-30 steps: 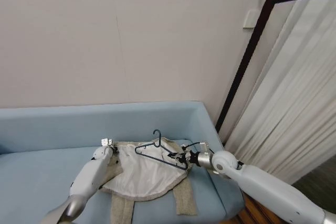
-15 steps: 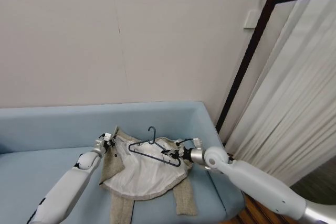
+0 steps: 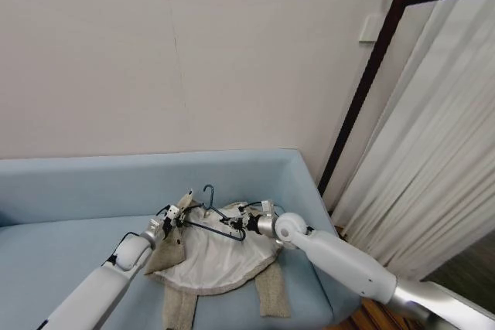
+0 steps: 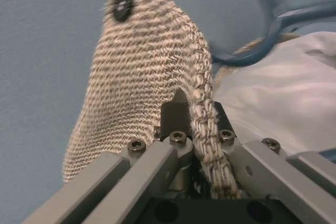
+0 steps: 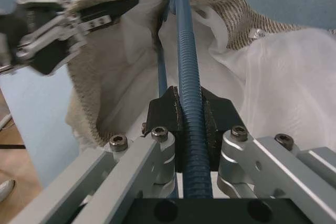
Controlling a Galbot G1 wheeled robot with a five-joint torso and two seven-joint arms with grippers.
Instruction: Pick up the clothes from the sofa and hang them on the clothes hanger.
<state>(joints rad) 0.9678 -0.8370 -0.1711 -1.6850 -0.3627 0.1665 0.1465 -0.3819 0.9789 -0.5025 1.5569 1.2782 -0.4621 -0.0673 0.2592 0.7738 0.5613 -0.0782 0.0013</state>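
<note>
Two grippers work over the sofa [image 3: 62, 260]: the left gripper [image 3: 172, 216] pinches the cardigan's [image 3: 216, 256] knitted edge and holds that flap raised, while the right gripper [image 3: 246, 226] is clamped on the hanger [image 5: 186, 66] (its blue bar runs toward the flap). The rest of the cardigan lies spread on the seat. The dark rack [image 3: 363, 90] stands right beside the sofa's arm, beside a curtain [image 3: 433, 152].

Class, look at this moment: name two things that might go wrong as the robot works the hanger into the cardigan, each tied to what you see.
1. The left hand pinches only the thin knitted edge of the cardigan, so the fabric may slip free.
2. The right hand clamps the hanger on one narrow rod; it may twist, or its end may snag the white lining.
</note>
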